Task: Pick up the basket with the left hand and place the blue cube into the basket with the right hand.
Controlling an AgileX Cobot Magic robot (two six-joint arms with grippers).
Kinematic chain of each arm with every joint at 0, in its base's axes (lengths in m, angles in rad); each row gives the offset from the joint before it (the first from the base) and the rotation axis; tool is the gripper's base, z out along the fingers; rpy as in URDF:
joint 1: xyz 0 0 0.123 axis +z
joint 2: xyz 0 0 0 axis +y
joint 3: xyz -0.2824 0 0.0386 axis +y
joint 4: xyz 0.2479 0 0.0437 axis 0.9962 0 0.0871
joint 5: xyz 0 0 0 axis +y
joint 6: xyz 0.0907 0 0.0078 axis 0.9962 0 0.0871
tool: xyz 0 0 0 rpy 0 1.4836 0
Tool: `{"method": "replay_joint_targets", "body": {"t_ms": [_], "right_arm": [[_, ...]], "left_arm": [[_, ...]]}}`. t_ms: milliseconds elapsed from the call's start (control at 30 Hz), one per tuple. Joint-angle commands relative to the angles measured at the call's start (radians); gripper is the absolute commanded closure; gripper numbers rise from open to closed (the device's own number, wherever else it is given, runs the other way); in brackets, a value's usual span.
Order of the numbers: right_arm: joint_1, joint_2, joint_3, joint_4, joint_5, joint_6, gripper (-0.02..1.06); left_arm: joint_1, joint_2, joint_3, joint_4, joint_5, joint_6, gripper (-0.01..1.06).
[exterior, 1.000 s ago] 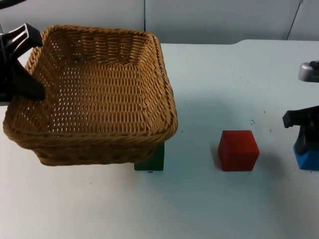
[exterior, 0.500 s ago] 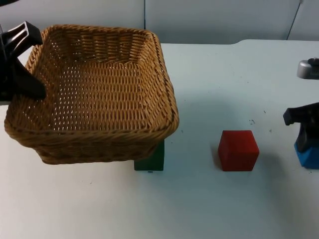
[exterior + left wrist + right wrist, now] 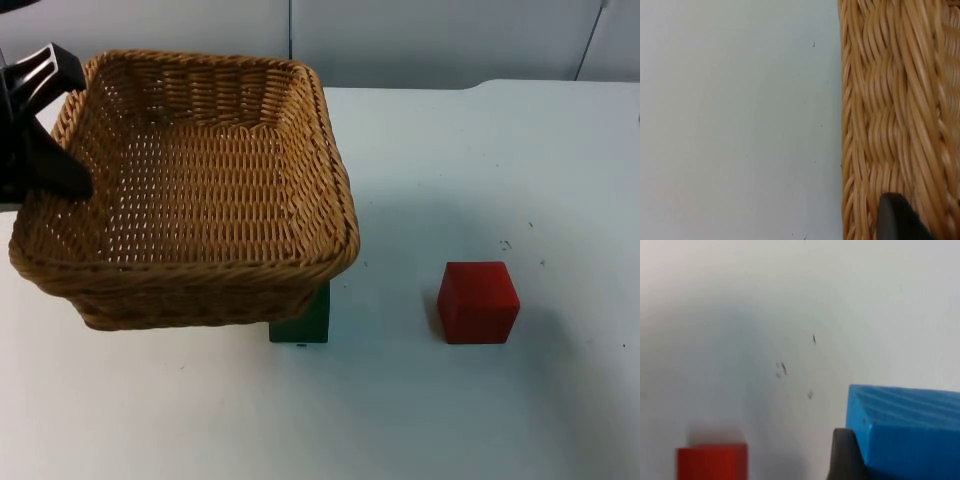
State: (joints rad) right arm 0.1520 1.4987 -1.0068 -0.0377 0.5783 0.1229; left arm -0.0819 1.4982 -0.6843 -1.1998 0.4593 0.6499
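Gripping the basket [image 3: 190,190] rim, left tool [image 3: 45,150] holds it aloft; right tool [image 3: 850,460] clasps the blue cube [image 3: 910,435], drop pending

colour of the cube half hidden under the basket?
Dark green cube, seen best in the top view, tucked under the wicker basket.

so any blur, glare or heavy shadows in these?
Top view: even light, no glare; soft shadows under the basket and beside the red cube. Left wrist view: the wicker close up looks clear. Right wrist view: the blue cube and its fingertip are soft, with a broad dim shadow on the table.
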Motion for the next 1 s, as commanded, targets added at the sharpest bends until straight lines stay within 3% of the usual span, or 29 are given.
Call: {"method": "replay_joint_targets", "body": {"t_ms": [0,133,167,300,500,667,967], "right_arm": [[0.028,-0.082,-0.027,0.017,0.024,-0.03,1.05],[0.142,-0.14,-0.15,0.019,0.101,-0.055,1.05],[0.142,-0.14,-0.15,0.019,0.101,-0.055,1.05],[0.301,-0.113,-0.281,0.017,0.107,-0.055,1.05],[0.427,-0.044,-0.392,0.016,0.104,-0.055,1.05],[0.556,0.124,-0.535,0.015,0.133,-0.055,1.05],[0.664,0.38,-0.675,0.015,0.165,-0.079,1.05]], "left_arm": [[0.0,-0.015,0.0,-0.027,0.013,-0.003,1.05],[0.0,-0.015,0.0,-0.027,0.014,-0.001,1.05],[0.0,-0.015,0.0,-0.027,0.014,-0.001,1.05],[0.0,-0.015,0.0,-0.027,0.018,0.001,1.05],[0.0,-0.015,0.0,-0.027,0.018,0.001,1.05],[0.0,-0.015,0.0,-0.027,0.018,0.001,1.05],[0.0,-0.015,0.0,-0.027,0.018,0.003,1.05]]}}
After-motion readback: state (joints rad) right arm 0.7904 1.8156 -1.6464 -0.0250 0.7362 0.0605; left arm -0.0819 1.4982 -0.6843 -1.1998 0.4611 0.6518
